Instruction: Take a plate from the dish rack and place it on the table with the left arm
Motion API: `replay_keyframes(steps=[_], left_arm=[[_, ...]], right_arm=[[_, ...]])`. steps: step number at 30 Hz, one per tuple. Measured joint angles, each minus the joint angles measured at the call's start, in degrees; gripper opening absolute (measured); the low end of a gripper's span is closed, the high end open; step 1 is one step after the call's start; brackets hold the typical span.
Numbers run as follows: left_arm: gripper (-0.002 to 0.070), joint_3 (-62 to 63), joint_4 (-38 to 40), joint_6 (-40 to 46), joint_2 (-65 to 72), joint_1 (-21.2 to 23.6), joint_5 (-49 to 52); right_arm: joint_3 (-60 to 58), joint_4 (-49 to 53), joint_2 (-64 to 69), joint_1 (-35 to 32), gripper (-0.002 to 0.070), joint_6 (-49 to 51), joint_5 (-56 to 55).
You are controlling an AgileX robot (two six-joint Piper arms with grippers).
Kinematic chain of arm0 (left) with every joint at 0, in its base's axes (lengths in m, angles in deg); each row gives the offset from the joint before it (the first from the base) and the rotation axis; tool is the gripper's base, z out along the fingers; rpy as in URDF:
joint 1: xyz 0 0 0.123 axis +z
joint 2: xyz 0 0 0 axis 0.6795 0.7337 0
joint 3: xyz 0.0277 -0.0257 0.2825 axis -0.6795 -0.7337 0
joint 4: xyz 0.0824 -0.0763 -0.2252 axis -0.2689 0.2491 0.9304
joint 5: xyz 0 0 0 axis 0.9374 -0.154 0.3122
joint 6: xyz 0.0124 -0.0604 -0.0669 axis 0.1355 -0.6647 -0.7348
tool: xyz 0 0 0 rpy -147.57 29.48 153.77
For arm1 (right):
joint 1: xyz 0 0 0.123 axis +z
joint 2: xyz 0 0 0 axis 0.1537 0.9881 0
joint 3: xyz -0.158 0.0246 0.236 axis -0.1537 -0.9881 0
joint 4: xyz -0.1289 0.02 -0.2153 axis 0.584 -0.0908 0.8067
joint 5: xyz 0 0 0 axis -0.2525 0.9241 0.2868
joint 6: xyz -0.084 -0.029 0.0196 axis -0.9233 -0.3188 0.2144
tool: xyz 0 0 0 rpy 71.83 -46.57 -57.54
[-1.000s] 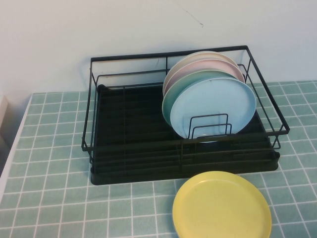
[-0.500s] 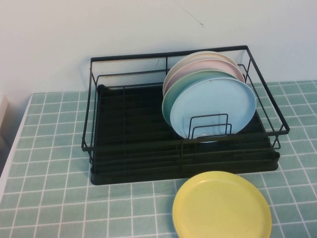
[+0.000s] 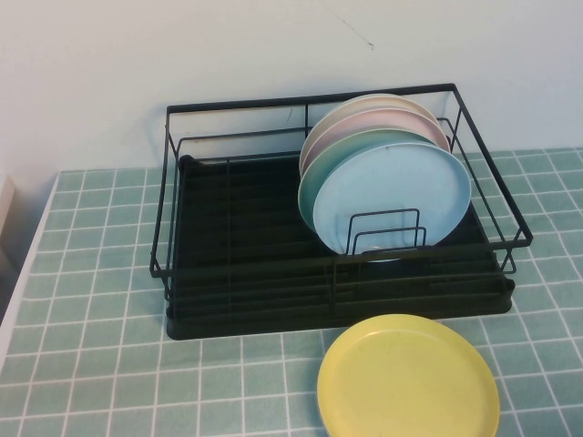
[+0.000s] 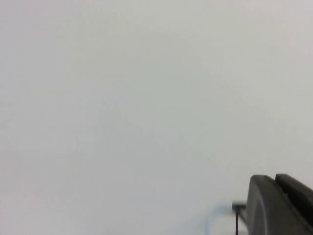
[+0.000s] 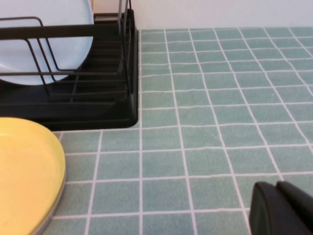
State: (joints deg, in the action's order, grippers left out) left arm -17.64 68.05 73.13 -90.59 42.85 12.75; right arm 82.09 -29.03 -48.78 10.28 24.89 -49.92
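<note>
The sky-blue plate (image 3: 393, 196) stands upright at the front of a row of plates in the right half of the black dish rack (image 3: 273, 319). It also shows in the right wrist view (image 5: 44, 44) behind the rack's wires (image 5: 98, 110). Neither arm shows in the high view. My left gripper (image 4: 275, 196) faces the white wall, shut and empty, with a thin black wire corner (image 4: 238, 208) beside it. My right gripper (image 5: 276, 205) is shut and empty, low over the tiled table (image 5: 220, 98) to the right of the rack.
A mint-green plate (image 3: 314, 182), a pink plate (image 3: 364, 123) and a cream plate (image 3: 383, 98) stand behind the blue one. A yellow plate (image 3: 408, 378) lies flat on the table (image 3: 91, 273) in front of the rack, also in the right wrist view (image 5: 24, 166). The rack's left half holds no dishes.
</note>
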Motion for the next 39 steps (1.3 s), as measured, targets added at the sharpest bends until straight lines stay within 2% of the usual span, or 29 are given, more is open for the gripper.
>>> replay_keyframes(steps=[6,14,25,34,39], left_arm=[[-0.0003,0.0,0.7,-3.9,0.0,0.0,-15.9],[-0.0003,0.0,0.7,-4.4,0.0,0.0,-18.1],[-0.0003,0.0,-1.9,-6.9,0.0,0.0,-27.1],[-0.0003,14.5,-4.4,-6.5,0.1,0.0,-13.7],[-0.0003,24.6,-6.2,-5.1,5.4,0.0,-3.1]], right_arm=[[0.0,0.0,0.0,0.0,-0.0001,0.0,0.0],[0.0,0.0,0.0,0.0,-0.0001,0.0,0.0],[0.0,0.0,0.0,0.0,-0.0001,0.0,0.0],[0.0,0.0,0.0,0.0,-0.0001,0.0,0.0],[0.0,0.0,0.0,0.0,-0.0001,0.0,0.0]])
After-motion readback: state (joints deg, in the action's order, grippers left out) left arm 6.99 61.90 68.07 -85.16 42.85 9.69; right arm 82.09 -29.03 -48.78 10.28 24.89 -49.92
